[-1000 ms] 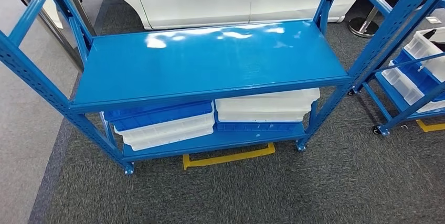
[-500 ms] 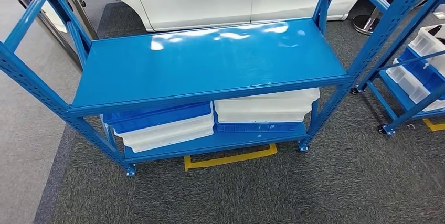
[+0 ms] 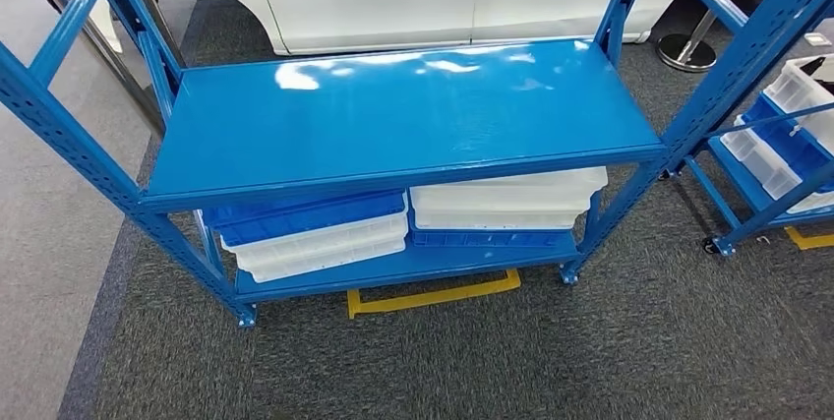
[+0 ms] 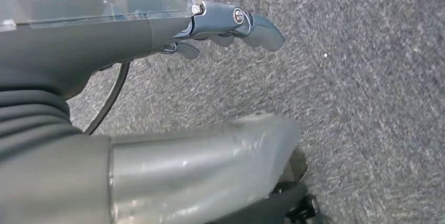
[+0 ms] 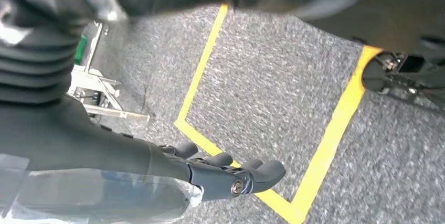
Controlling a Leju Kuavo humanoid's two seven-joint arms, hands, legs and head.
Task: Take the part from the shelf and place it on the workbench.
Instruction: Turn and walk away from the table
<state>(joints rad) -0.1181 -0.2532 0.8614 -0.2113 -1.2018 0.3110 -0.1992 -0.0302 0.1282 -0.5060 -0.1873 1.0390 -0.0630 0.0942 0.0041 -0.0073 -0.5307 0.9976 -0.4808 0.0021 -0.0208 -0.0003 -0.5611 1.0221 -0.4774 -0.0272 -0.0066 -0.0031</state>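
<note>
Head view high, facing forward and down at blue shelf [image 3: 393,120]. Both wrist views close behind hanging hands, facing carpet [image 4: 367,77]; carpet shared by all views.

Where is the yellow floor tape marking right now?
In the head view, the yellow floor tape marking lies on the grey carpet, just below the blue metal rack's front edge, near centre.

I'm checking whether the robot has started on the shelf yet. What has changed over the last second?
Nothing on the blue shelf has moved. The whole head view shifts slightly, so the camera has swayed, not the things. The white and blue bins lie stacked on the bottom level as before. The left hand and right hand hang over the carpet holding nothing.
</note>
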